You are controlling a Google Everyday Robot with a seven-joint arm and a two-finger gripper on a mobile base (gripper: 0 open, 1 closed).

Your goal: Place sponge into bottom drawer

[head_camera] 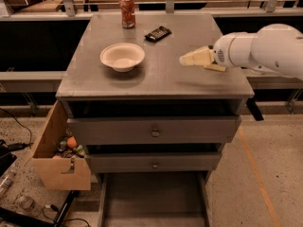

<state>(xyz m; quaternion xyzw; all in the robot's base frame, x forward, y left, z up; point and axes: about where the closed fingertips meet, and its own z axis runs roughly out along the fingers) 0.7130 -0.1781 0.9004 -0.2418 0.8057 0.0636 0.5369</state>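
Note:
My gripper (193,58) hovers just above the right side of the grey cabinet top (161,77), pointing left, on the white arm (265,51) that comes in from the right. The sponge does not show anywhere in view: none can be seen on the cabinet top or in the drawers. The bottom drawer (110,207) is pulled out at the foot of the cabinet, a wide shallow grey tray, and its visible floor is bare. It lies well below and to the left of the gripper.
A white bowl (122,56), a black flat packet (157,33) and a red can (127,5) stand on the cabinet top. Two knobbed drawers (154,131) are slightly out. A tan cardboard box (59,152) with small items hangs at the cabinet's left side.

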